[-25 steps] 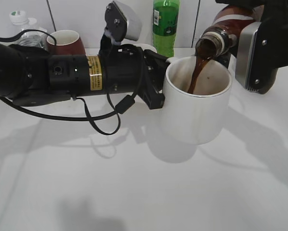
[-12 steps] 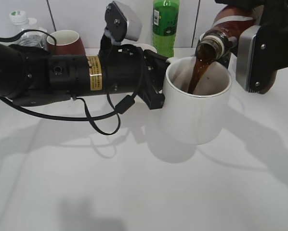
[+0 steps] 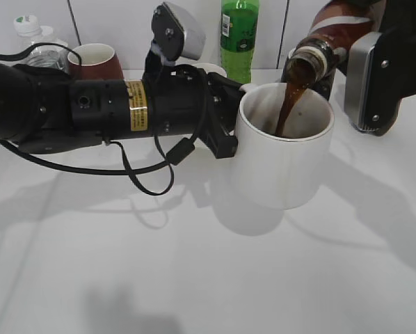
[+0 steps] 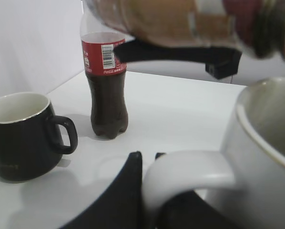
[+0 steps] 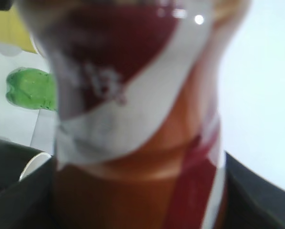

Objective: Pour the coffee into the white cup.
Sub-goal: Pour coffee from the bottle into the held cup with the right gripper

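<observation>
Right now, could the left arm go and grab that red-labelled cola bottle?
Probably not as things stand. Its jaws are closed on the white cup's handle while coffee streams in, so the left gripper is busy. The cola bottle stands apart beyond the dark mug, otherwise unobstructed.

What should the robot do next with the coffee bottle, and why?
Probably just hold the tilt a little longer. The coffee bottle in the right gripper is tipped over the white cup, and a brown stream falls inside its rim. The left gripper holds the cup's handle. How full the cup is cannot be seen, so tipping back soon seems wise.
</observation>
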